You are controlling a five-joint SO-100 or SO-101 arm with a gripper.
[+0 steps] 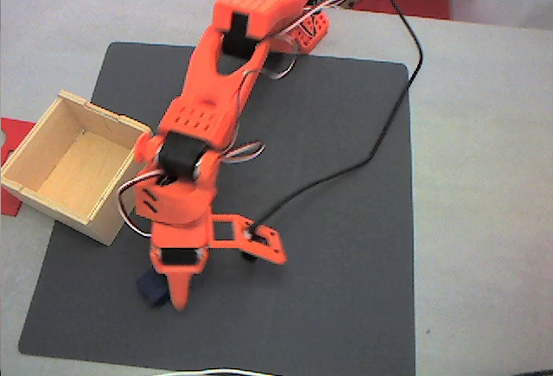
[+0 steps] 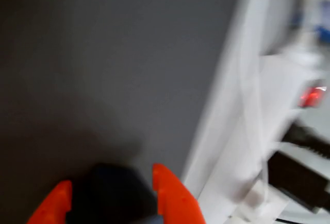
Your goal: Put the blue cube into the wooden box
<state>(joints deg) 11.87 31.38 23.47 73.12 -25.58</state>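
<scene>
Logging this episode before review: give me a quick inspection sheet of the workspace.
Surface: dark grey mat on a pale table.
Job's things: blue cube on the mat near its front edge, just left of the fingertips; wooden box empty, sitting on the mat's left edge in the fixed view.
Clutter: flat red piece partly under the box.
Grippers: gripper low over the mat, its orange fingers just right of the cube; whether it grips cannot be told.
Cables: black cable across the mat to the wrist; white cable at the front edge.
Surroundings: blurred, indistinct items beyond the mat in the wrist view.
</scene>
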